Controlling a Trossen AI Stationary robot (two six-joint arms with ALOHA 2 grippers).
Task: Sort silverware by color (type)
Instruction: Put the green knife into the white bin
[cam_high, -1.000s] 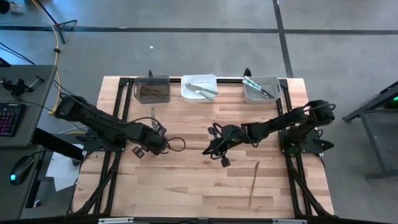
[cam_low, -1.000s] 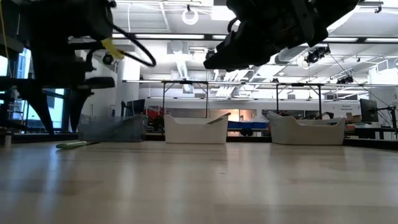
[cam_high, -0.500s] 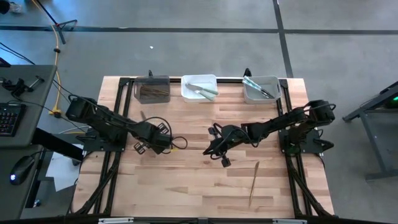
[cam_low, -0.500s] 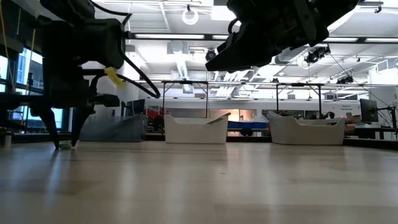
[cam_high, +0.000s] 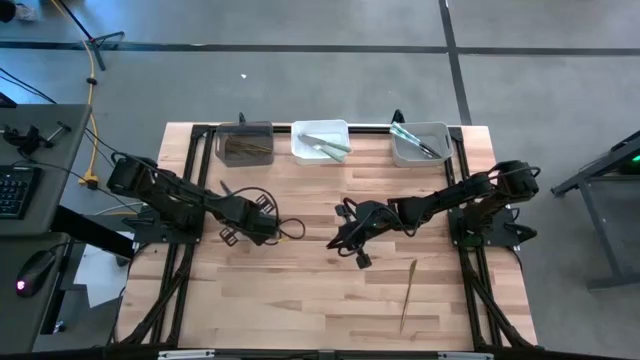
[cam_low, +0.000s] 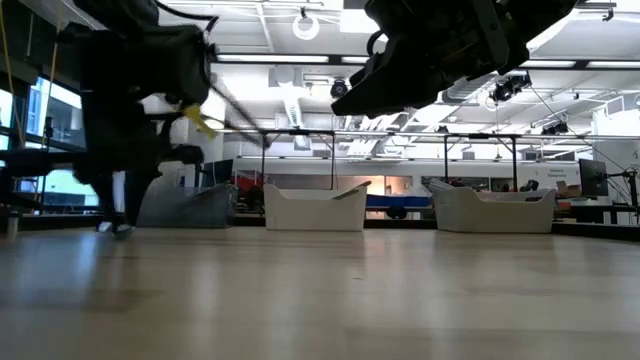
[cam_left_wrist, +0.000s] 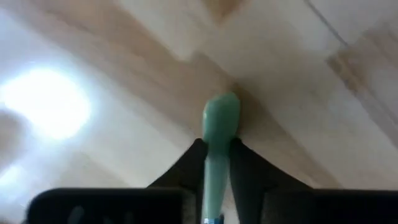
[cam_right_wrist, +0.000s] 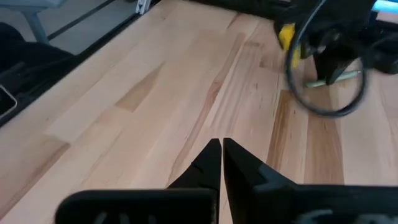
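Over the last second the left arm has shifted slightly and lowered a little onto a green-handled utensil (cam_left_wrist: 219, 134), which earlier lay free on the wood. The left end effector (cam_left_wrist: 214, 163) now has its fingers pressed against both sides of that pale green handle, so it is holding the piece low at the surface, just in front of the dark bin (cam_high: 244, 144).

The step in hand is the pick-up of this green piece. Judging by the bins, the next move calls for a clean lift and a carry to the white bin (cam_high: 321, 141), where green-handled pieces already lie; the slim handle could pivot in the grip if raised quickly.

One more utensil, a brown-handled piece (cam_high: 407, 295), lies loose on the near right of the surface, well apart from both arms.

There are three bins along the far edge: dark at left holding brown pieces, white in the middle, grey bin (cam_high: 419, 144) at right with bluish pieces. Exact counts inside each are too small to tell.

The right end effector (cam_right_wrist: 221, 155) hangs above mid-surface with fingers closed together, holding nothing.
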